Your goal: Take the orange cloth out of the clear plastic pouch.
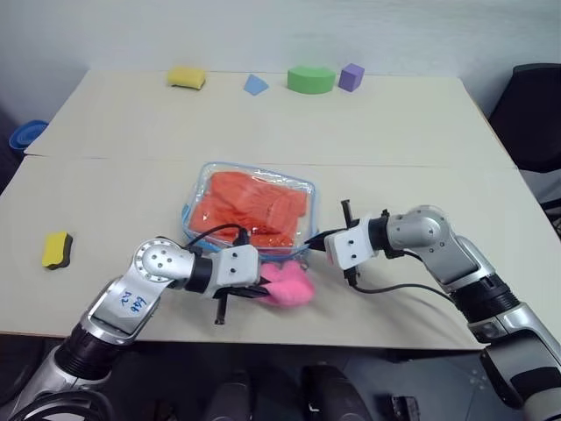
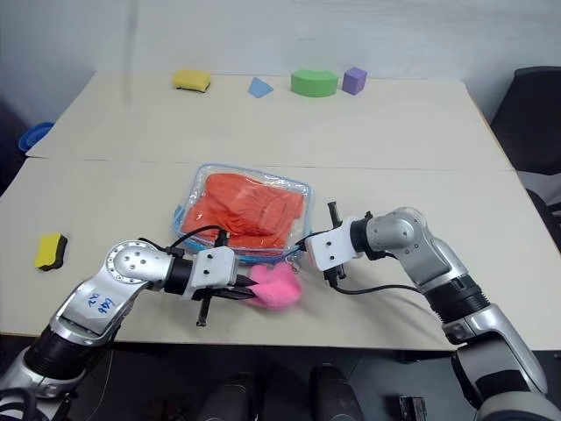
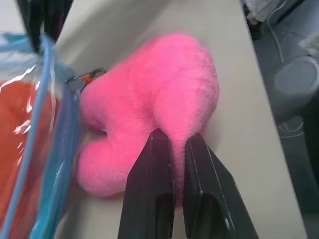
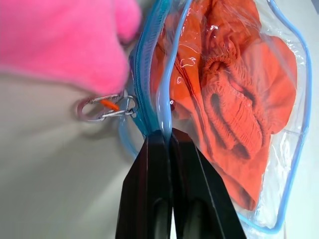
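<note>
The left gripper (image 3: 172, 144) has its fingers clenched on a fold of the fluffy pink plush toy (image 3: 149, 99), while the right gripper (image 4: 167, 137) pinches the light blue zipper edging (image 4: 164, 74) of the clear plastic pouch (image 1: 249, 210), just beside the small metal pull (image 4: 107, 108). The orange cloth (image 1: 250, 206) lies inside the pouch (wrinkled, pressed against the plastic), which rests on the counter (image 1: 263, 123) with the plush touching its near edge.

I'm looking at two beige counter (image 1: 263, 123) tops butted w/ a seam across the middle, pale wall (image 1: 263, 31) behind. Black chair (image 1: 535, 114) at far right, blue bowl-like obj (image 1: 26, 134) off the left edge, dark floor (image 1: 175, 377) below the near edge.
</note>
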You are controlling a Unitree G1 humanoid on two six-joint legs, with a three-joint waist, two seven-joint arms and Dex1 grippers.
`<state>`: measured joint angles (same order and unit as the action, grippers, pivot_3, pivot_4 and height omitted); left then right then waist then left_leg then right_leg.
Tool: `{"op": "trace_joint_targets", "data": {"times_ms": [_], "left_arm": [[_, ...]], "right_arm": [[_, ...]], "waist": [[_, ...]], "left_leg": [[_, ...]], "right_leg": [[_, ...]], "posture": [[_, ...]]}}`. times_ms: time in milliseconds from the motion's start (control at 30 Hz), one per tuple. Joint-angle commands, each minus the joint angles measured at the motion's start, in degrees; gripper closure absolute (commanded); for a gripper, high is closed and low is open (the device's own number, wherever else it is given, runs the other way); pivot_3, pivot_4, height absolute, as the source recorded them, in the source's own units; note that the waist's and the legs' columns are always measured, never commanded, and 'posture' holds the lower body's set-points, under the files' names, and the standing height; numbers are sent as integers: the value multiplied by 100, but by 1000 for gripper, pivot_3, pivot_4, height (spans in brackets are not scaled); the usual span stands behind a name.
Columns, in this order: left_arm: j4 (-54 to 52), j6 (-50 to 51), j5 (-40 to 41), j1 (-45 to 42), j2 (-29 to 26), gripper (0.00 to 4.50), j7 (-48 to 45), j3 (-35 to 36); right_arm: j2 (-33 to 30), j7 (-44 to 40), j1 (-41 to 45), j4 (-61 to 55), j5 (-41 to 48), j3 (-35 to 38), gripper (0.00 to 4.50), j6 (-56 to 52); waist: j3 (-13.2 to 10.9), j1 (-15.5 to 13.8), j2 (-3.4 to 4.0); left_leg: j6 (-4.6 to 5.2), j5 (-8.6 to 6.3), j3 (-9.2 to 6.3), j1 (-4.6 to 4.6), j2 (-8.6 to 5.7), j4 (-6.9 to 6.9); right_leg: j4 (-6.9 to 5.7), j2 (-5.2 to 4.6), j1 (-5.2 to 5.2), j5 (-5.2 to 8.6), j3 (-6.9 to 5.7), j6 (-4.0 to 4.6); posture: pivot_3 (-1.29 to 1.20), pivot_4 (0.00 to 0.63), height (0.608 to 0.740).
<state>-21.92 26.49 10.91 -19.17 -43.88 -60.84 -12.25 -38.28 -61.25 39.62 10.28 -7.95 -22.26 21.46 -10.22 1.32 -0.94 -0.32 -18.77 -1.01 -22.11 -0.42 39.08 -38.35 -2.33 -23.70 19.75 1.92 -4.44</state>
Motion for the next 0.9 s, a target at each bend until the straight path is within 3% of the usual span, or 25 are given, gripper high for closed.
{"op": "trace_joint_targets", "data": {"times_ms": [33, 300, 533, 700, 833, 867, 900], "left_arm": [[-36, -29, 86, 358, -282, 4500, 171, 661], [71, 145, 470, 1413, -659, 4500, 533, 2316], [1070, 86, 641, 1824, -1135, 4500, 460, 3779], [1205, -52, 711, 1858, -1233, 4500, 356, 3738], [1089, -31, 784, 1798, -955, 4500, 440, 3330], [1047, 52, 844, 1778, -876, 4500, 469, 3269], [1005, 148, 913, 1747, -772, 4203, 531, 3226]], "right_arm": [[-238, -35, 91, 65, 54, 292, 4463, 177], [-685, 22, 80, 525, 88, 523, 4463, 722], [-1137, -282, -214, 646, 438, 753, 4463, 1303], [-1083, -259, -183, 983, 485, 736, 4463, 1436], [-951, -330, -235, 869, 657, 691, 4463, 1112], [-938, -346, -252, 809, 698, 700, 4265, 1018], [-935, -414, -307, 667, 839, 735, 4018, 757]], "waist": [[0, 20, 0], [-2, 23, 4], [-4, 22, 6], [-5, 33, 7], [-4, 32, 7], [-4, 31, 7], [-4, 30, 7]], "left_leg": [[0, 0, 0, 0, 0, 0], [1, -1, 0, 0, 0, -2], [2, -2, -1, 0, 0, -11], [3, -4, 1, 1, 0, -11], [2, -4, 1, 1, 0, -11], [2, -4, 1, 1, 0, -11], [2, -4, 1, 1, 0, -11]], "right_leg": [[1, 0, 0, 0, 0, 0], [18, -4, 0, 1, -1, 2], [29, -5, 1, 1, -6, 2], [32, -8, 3, 1, -4, 2], [30, -8, 3, 1, -4, 2], [30, -8, 3, 1, -4, 2], [28, -8, 3, 1, -4, 2]], "posture": [[0, 150, 740], [0, 150, 740], [0, 150, 740], [0, 150, 740], [0, 150, 740], [0, 150, 740], [0, 150, 740]]}}
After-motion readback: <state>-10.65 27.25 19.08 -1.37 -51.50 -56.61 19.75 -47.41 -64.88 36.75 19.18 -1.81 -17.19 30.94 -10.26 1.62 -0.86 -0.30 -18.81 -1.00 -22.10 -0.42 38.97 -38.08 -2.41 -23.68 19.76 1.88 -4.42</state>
